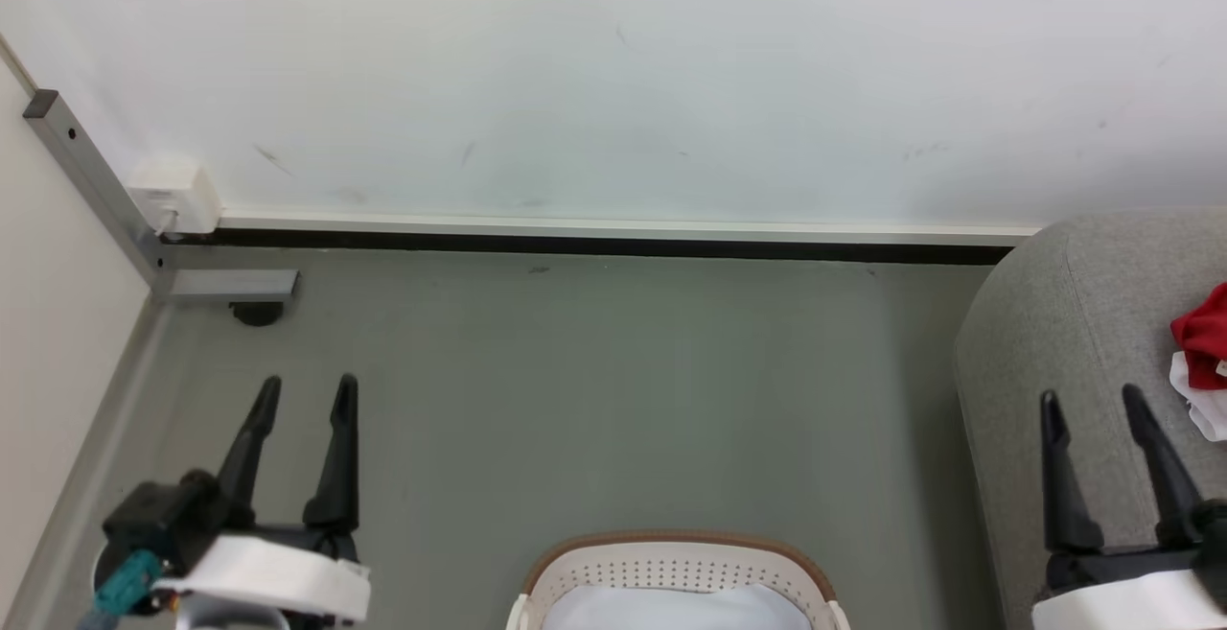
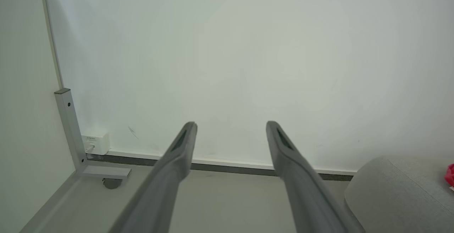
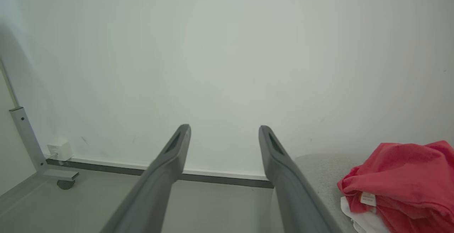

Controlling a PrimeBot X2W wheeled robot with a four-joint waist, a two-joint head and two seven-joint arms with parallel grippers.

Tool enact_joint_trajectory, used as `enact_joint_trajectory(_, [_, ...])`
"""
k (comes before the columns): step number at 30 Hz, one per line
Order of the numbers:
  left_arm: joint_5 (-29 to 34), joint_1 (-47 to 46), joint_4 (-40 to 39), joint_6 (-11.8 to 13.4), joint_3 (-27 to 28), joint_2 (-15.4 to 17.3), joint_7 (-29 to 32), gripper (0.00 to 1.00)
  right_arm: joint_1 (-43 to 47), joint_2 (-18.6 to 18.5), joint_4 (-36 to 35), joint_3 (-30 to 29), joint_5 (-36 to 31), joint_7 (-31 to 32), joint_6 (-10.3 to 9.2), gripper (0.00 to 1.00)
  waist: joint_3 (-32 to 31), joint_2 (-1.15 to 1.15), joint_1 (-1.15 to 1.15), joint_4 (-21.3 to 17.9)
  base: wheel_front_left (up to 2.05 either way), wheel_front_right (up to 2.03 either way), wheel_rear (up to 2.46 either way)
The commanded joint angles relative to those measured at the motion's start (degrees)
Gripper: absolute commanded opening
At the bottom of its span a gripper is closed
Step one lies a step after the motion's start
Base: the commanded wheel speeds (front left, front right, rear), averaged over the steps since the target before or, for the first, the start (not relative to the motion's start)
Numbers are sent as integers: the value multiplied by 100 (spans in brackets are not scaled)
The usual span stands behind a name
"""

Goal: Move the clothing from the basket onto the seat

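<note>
You have open floor from the wall to the basket, bounded on the right by the seat's rounded edge. The basket sits between the grippers, apart from both. The clothing lies crumpled on the seat, just right of the right gripper; its long axis cannot be told. The left gripper and the right gripper both stand with fingers apart, empty.

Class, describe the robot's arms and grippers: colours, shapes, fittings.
The left gripper and right gripper each have two long, dark, tapering fingers, slotted near the tips, on black bases. White cuffs wrap both wrists; the left carries a teal fitting.
</note>
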Motion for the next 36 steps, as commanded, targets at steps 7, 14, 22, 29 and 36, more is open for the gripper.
enact_joint_trajectory(7, [615,422,-74,-211,509,-414,-2,100,167,149,431,298,-335,-285,-12,100,-13,0,1,-36,0,0,0])
enact_joint_trajectory(14, [975,527,71,-384,734,-671,-2,100,117,212,321,402,-166,-286,-13,100,-14,0,1,-100,0,0,0])
enact_joint_trajectory(22, [1048,423,93,-434,782,-753,-2,100,85,209,256,437,67,-288,-13,100,-15,0,1,-120,0,0,0])
enact_joint_trajectory(29, [1021,431,98,-444,725,-762,-2,100,101,210,256,462,113,-288,-13,100,-24,0,1,-131,0,0,0])
enact_joint_trajectory(36, [951,412,78,-438,629,-706,-2,100,72,211,281,495,126,-289,-13,100,-11,0,1,-148,0,0,0])
